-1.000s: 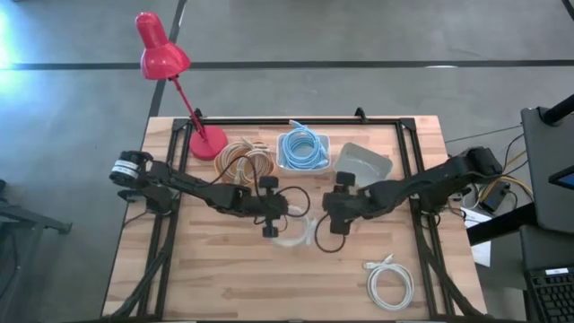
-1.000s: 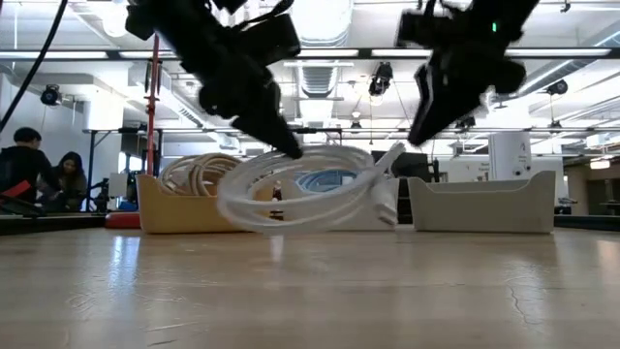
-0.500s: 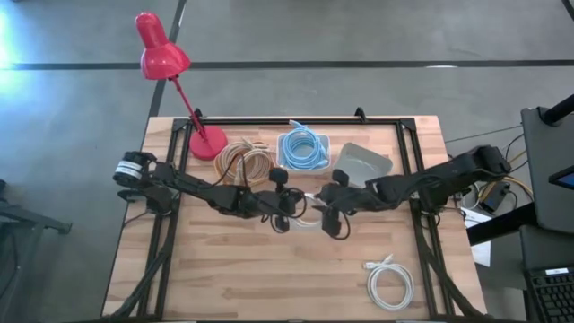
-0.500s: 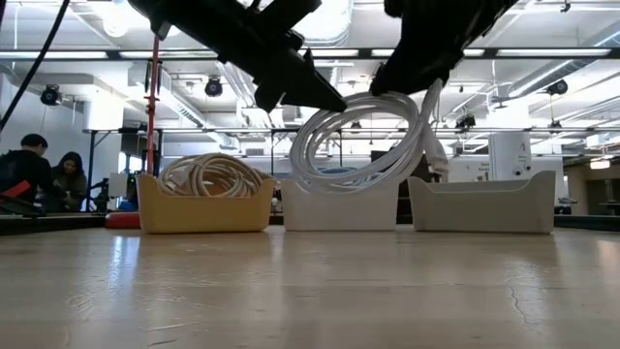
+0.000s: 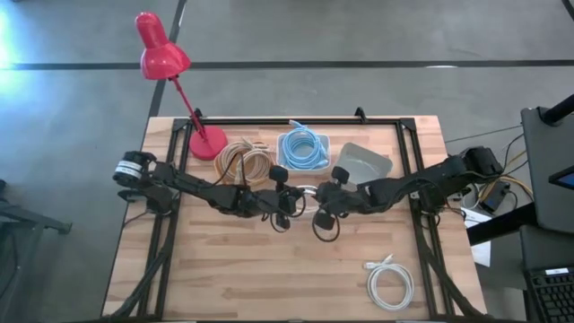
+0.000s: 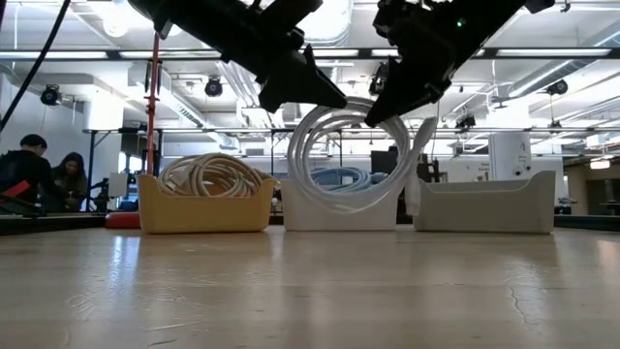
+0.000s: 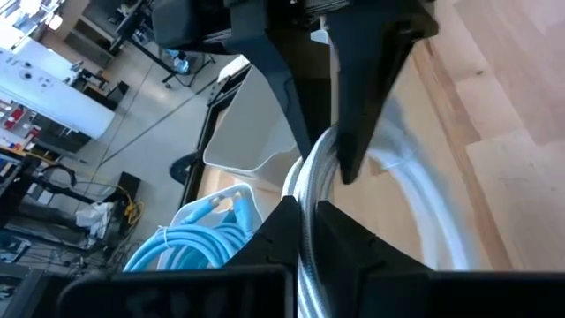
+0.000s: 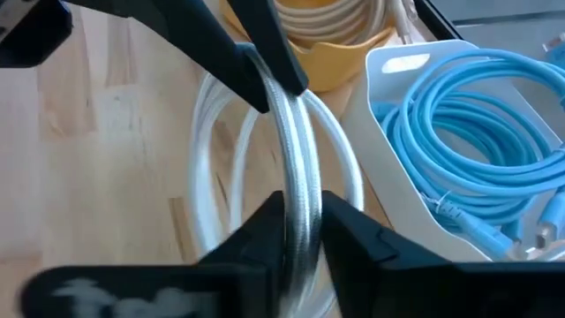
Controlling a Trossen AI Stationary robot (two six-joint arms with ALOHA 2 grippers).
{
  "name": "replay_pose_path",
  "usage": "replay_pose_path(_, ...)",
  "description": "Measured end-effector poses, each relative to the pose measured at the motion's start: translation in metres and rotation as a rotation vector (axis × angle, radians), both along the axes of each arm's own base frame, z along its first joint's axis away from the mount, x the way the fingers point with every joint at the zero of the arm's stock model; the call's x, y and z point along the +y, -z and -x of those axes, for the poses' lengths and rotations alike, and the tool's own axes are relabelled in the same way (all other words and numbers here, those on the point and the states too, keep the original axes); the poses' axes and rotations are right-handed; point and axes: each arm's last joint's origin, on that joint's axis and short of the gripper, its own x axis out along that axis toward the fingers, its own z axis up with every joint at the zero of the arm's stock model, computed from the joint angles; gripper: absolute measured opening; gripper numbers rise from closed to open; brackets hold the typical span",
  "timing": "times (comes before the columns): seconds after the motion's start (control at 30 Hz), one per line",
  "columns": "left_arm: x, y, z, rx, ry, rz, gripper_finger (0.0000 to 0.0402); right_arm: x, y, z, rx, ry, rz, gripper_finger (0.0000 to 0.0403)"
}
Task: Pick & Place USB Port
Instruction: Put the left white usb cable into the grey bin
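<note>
Above table (image 5: 224, 269), grippers share cable (image 6: 344, 160)

White cable coil (image 6: 354, 155) now hanging upright, clear of table; second ago tilted flatter and lower, half second ago plug end dangling on right side. Right gripper (image 5: 316, 203) closing in on left gripper (image 5: 289, 201); earlier standing wide beside coil, now fingers (image 8: 265, 231) pinching strands in wrist view, though firm grip hard to confirm. Right arm shifting toward centre in high view. Left gripper lifting coil from low near table to mid-height, then holding.
</note>
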Motion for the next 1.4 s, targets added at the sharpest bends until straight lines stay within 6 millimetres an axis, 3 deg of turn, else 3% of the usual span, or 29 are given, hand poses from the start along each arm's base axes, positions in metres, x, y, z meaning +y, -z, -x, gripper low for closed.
replay_pose_path(0.13, 0.001, 0.0, 0.0, -0.002, -0.002, 0.003, 0.0025, 0.0, 0.0, 0.0, 0.008, -0.012, 0.015, 0.002)
replay_pose_path(0.43, 0.001, -0.002, -0.001, -0.016, 0.004, 0.013, 0.0034, -0.002, -0.02, 0.009, 0.105, 0.043, 0.001, 0.0016)
replay_pose_path(0.7, 0.01, -0.003, -0.002, -0.045, -0.047, 0.029, 0.0122, -0.015, -0.055, 0.038, 0.27, 0.187, 0.106, 0.0015)
replay_pose_path(0.93, 0.014, -0.002, -0.002, -0.049, -0.074, 0.046, 0.018, -0.052, -0.087, 0.085, 0.403, 0.457, 0.121, 0.0014)
replay_pose_path(1.1, 0.014, -0.003, -0.003, -0.057, -0.076, 0.046, 0.018, -0.076, -0.074, 0.107, 0.39, 0.508, 0.003, 0.0014)
replay_pose_path(1.4, 0.015, -0.003, -0.003, -0.057, -0.08, 0.046, 0.0177, -0.096, -0.03, 0.113, 0.355, 0.409, -0.048, 0.0014)
